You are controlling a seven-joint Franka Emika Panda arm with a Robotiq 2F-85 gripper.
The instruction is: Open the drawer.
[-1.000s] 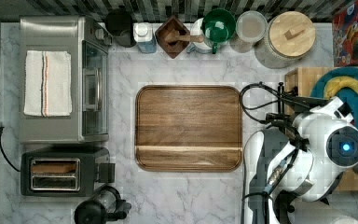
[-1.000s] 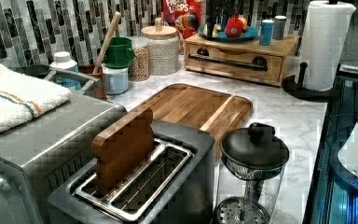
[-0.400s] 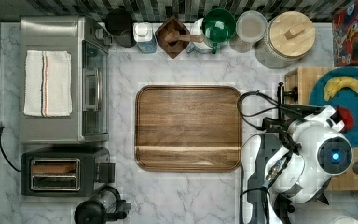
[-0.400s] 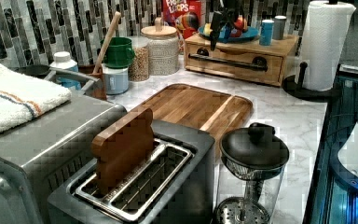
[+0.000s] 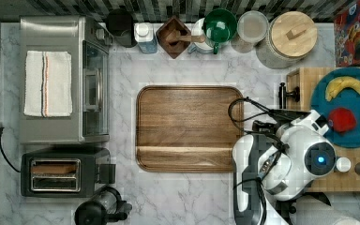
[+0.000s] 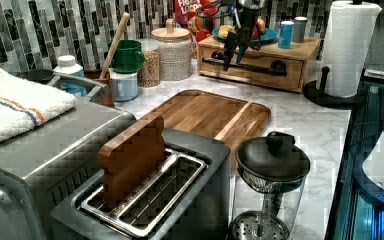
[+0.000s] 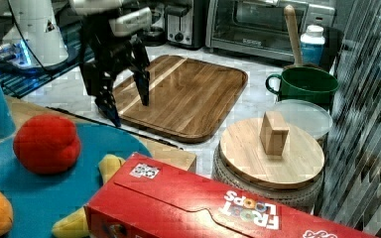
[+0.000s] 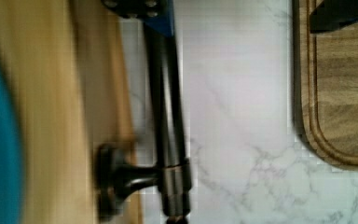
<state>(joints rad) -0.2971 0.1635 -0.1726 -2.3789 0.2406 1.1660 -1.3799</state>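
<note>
One red Froot Loops box [image 7: 218, 203], wooden drawer [image 6: 260, 62], spread jaws above handle [image 6: 245, 66]

A white marble counter [image 5: 192, 197] veined in grey spreads below and around my end effector. Beyond it, behind the row of jars, stands a backsplash [image 6: 25, 35] of narrow vertical tiles in black, grey and white.

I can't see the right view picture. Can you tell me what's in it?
A black end effector hangs open over the drawer edge, beside a wooden tray. Up close sit a blue plate with toy fruit and a red cereal box.
</note>
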